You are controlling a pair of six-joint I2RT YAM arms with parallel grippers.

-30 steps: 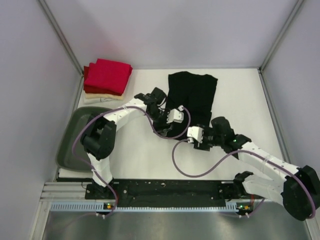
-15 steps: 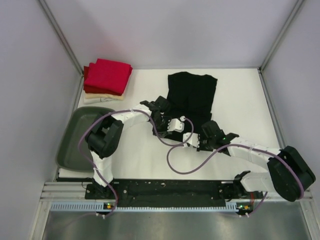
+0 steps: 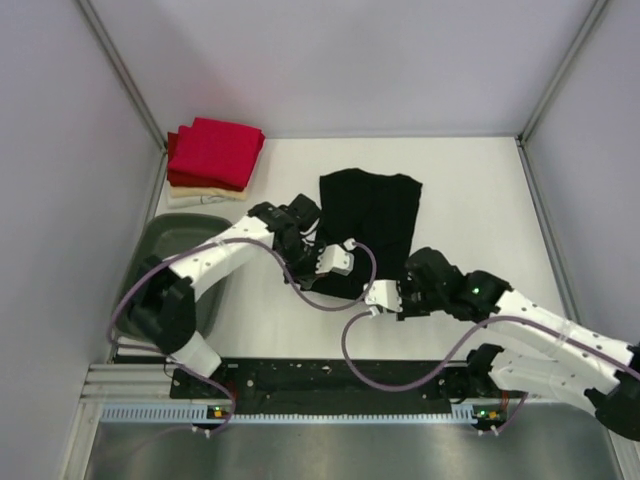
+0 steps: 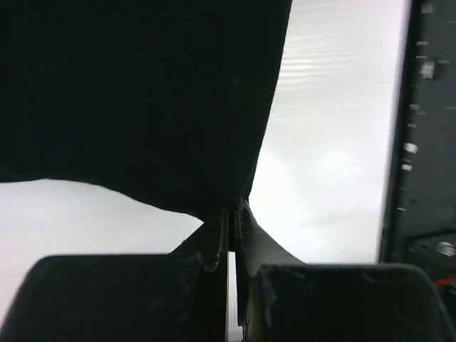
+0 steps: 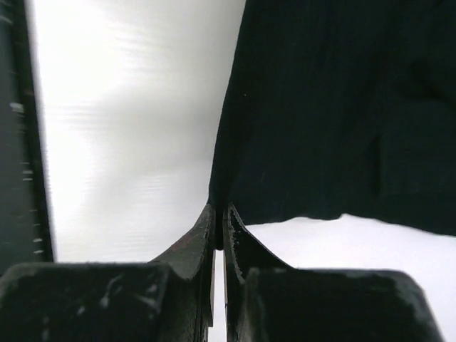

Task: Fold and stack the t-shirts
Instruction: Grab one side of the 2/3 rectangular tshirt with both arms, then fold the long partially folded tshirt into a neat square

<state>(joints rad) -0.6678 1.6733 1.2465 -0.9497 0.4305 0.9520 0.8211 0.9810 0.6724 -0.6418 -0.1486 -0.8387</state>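
Observation:
A plain black t-shirt point(image 3: 370, 215) lies spread in the middle of the white table. My left gripper point(image 3: 318, 262) is at its near left corner and my right gripper point(image 3: 398, 290) at its near right corner. In the left wrist view the left gripper point(image 4: 232, 212) is shut on the hem corner of the black cloth point(image 4: 142, 92). The right wrist view shows the right gripper point(image 5: 220, 212) pinching the other corner of the cloth point(image 5: 342, 107) the same way. Folded red t-shirts point(image 3: 215, 150) sit stacked on a cream one point(image 3: 195, 197) at the back left.
A grey oval tub point(image 3: 165, 245) stands at the left edge, partly under the left arm. Grey walls close in the left, right and back. A black rail point(image 3: 330, 380) runs along the near edge, with loose cables point(image 3: 350, 340) hanging in front of it.
Both grippers have shut on the near corners of the black t-shirt. The shirt has shifted left and nearer, and the two arms have moved apart.

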